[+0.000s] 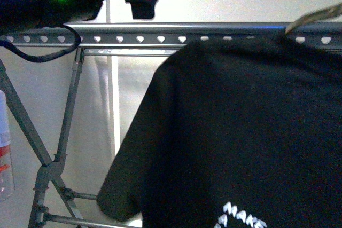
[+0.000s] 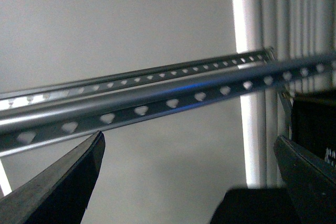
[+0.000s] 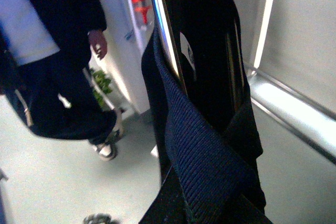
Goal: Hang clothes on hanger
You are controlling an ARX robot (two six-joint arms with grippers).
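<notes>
Dark-grey metal forms the hanger (image 1: 128,38), and we place everything by its heart-punched rail. Just above the rail's left part, our left gripper (image 2: 189,140) hangs spread wide and holds nothing, its fingers (image 2: 68,182) clear of the metal. The rail's left half is bare, with plain wall behind it. The black T-shirt (image 1: 235,132) is held up in front of the right half, one sleeve hanging below, well apart from that gripper. Its ribbed edge (image 3: 199,166) fills the right wrist view; our right gripper clamps it.
</notes>
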